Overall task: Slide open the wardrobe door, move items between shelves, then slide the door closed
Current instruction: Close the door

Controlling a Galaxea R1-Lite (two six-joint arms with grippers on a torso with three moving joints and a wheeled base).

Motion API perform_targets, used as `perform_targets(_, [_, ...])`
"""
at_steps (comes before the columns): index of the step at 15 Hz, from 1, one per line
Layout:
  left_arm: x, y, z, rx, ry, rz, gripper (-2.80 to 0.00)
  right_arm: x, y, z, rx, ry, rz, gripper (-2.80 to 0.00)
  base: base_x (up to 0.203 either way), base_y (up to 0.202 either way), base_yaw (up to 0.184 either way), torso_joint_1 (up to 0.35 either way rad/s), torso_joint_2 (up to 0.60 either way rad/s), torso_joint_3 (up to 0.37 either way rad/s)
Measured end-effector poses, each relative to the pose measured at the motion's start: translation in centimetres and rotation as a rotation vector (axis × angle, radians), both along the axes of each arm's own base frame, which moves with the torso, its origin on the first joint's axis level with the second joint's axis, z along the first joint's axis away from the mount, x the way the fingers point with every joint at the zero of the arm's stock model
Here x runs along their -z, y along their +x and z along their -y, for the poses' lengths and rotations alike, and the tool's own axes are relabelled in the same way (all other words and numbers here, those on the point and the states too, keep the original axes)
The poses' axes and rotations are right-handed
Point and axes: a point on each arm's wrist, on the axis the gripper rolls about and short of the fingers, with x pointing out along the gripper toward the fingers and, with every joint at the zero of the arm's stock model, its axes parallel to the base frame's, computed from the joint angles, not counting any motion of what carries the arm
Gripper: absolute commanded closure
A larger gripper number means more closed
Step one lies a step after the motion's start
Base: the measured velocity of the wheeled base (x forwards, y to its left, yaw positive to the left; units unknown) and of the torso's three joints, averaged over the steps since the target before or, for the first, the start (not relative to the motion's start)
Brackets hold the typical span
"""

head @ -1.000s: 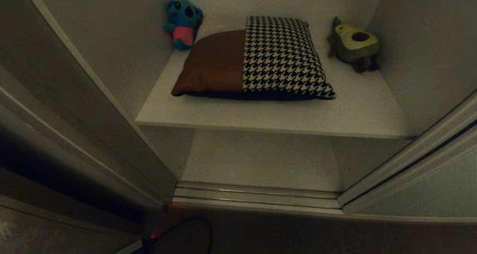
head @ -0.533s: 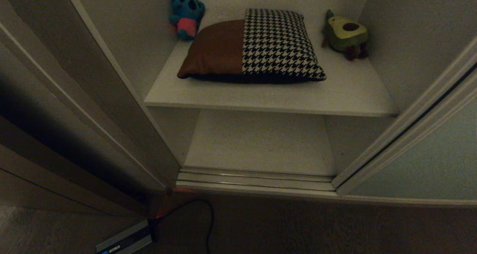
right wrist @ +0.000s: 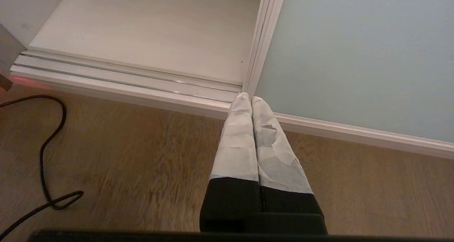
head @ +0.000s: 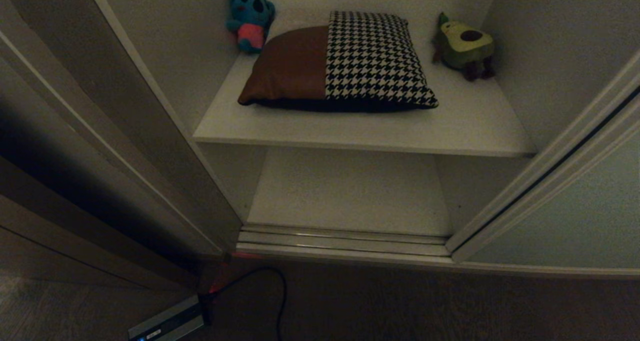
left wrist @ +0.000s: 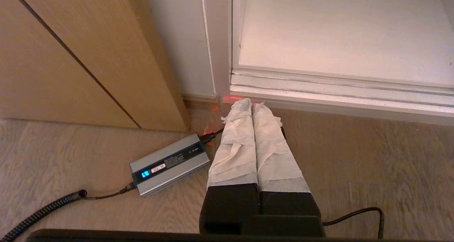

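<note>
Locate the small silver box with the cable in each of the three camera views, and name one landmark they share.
Head view: silver box at the bottom edge, left of centre, on the floor.
Left wrist view: on the floor beside the left gripper.
Right wrist view: not in it; only a loop of black cable.
Shared landmark: the ribbed floor track.

The head view is showing a dim, murky scene: the upper shelf (head: 465, 126) is catching the most light, the lower shelf (head: 350, 196) is sitting in its shadow, and the gap at the far left is sinking into near black. The cushion (head: 340, 63) is casting a dark band along its front edge. Straight edges are leaning outward toward the corners. Both wrist views are looking bright, evenly lit and sharp, with a red glow showing on the floor (left wrist: 354, 164) by the floor track (left wrist: 319, 89).
</note>
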Motion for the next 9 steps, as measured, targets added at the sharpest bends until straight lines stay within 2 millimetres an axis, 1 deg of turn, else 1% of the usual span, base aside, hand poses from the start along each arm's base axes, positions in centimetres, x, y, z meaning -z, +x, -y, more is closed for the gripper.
perform_targets(9, [0.00, 0.00, 0.00, -0.001, 0.000, 0.000, 0.00, 0.00, 0.00, 0.00, 0.000, 0.000, 0.000, 0.00, 0.000, 0.000, 0.000, 0.000, 0.00, 0.000])
